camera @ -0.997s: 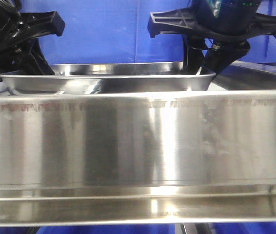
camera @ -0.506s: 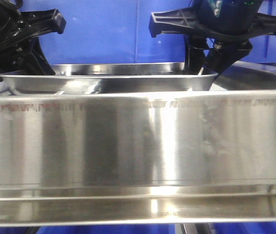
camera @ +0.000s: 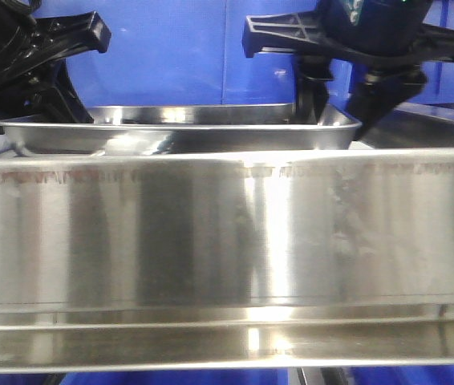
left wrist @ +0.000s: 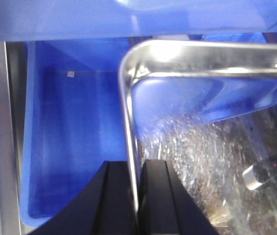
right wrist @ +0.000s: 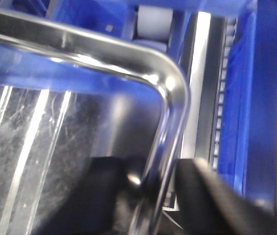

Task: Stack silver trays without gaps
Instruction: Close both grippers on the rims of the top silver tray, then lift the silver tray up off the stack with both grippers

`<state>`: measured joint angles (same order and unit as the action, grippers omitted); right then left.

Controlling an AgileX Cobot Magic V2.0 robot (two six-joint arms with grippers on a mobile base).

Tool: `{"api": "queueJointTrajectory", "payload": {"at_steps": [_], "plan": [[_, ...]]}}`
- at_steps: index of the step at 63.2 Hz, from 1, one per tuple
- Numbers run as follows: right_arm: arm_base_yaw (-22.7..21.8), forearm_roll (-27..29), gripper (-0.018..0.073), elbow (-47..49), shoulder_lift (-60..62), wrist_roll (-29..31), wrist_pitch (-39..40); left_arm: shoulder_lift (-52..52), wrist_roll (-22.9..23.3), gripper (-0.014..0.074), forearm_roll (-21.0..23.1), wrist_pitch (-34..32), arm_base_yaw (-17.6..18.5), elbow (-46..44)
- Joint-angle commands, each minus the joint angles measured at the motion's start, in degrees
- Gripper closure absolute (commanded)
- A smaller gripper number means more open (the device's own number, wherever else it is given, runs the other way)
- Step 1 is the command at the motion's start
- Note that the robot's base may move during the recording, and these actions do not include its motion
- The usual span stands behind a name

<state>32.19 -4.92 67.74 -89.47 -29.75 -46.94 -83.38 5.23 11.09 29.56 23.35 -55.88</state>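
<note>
A silver tray (camera: pixel 179 135) sits level behind the steel rail, between my two grippers. My left gripper (camera: pixel 65 104) is at its left end. In the left wrist view the left gripper (left wrist: pixel 136 196) is shut on the tray's thin rim (left wrist: pixel 127 107), with both black fingers pressed against it. My right gripper (camera: pixel 346 103) is at the tray's right end with its fingers spread. In the right wrist view the right gripper (right wrist: pixel 164 188) is open and straddles the rim (right wrist: pixel 173 112) near the rounded corner. The outer finger (right wrist: pixel 202 196) stands clear of the rim. Another silver tray (camera: pixel 435 128) shows partly at the right.
A long brushed-steel shelf rail (camera: pixel 227 233) fills the foreground and hides the tray's underside. Deep blue plastic bins lie below and beside the tray (left wrist: pixel 70 137), with a blue wall behind (camera: pixel 187 56). A steel frame post (left wrist: pixel 4 147) runs along the left.
My right gripper's fingers have spread apart and let go of the tray's right rim. The tray has barely moved. The left gripper keeps its hold.
</note>
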Motion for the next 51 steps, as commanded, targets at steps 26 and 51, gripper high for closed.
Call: {"api": "queueJointTrajectory", "payload": {"at_steps": [26, 51], "plan": [[0.30, 4.92, 0.0425, -0.26, -0.13, 0.30, -6.99, 0.19, -0.06, 0.0612, 0.61, 0.53, 0.22, -0.21], [0.30, 3.56, 0.0644, -0.36, -0.13, 0.30, -1.69, 0.19, -0.06, 0.0612, 0.73, 1.91, 0.36, -0.21]]}}
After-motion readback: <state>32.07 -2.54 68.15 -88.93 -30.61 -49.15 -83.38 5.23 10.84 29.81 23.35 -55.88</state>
